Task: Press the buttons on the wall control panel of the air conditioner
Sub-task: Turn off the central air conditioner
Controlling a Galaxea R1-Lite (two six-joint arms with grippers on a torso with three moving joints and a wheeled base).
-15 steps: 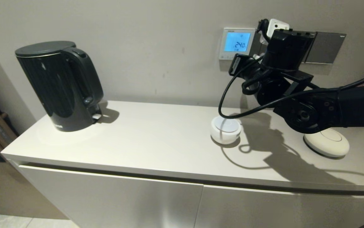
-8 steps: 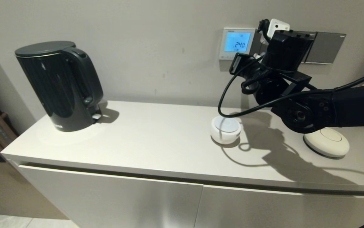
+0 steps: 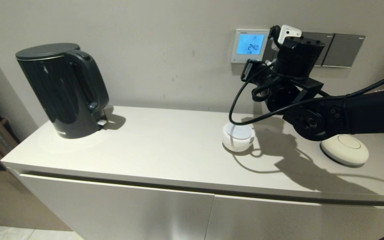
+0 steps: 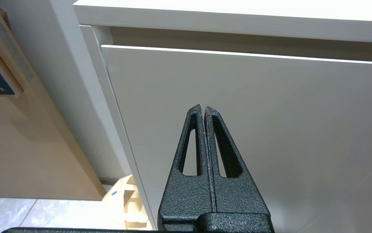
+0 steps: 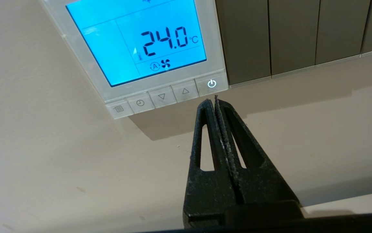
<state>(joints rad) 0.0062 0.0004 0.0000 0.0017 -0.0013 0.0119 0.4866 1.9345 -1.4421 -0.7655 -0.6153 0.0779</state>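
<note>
The wall control panel (image 3: pixel 250 45) is a white-framed thermostat whose blue screen reads 24.0. In the right wrist view the panel (image 5: pixel 140 42) fills the upper part, with its row of pale buttons (image 5: pixel 161 97) along the bottom strip. The lit power button (image 5: pixel 211 84) ends the row next to the switch plates. My right gripper (image 5: pixel 212 99) is shut and empty, its tips just below the power button; I cannot tell whether they touch. In the head view its wrist (image 3: pixel 297 56) hides the fingers. My left gripper (image 4: pixel 203 108) is shut and empty, parked low before the cabinet door.
Dark grey switch plates (image 3: pixel 342 50) sit right of the panel. On the cabinet top (image 3: pixel 165 143) stand a black kettle (image 3: pixel 66 90) at the left, a small white round puck (image 3: pixel 238 136) and a white oval disc (image 3: pixel 344 150).
My right arm has shifted a little to the left and down along the wall, uncovering more of the switch plates. The screen still reads 24.0. The left arm has not moved.
</note>
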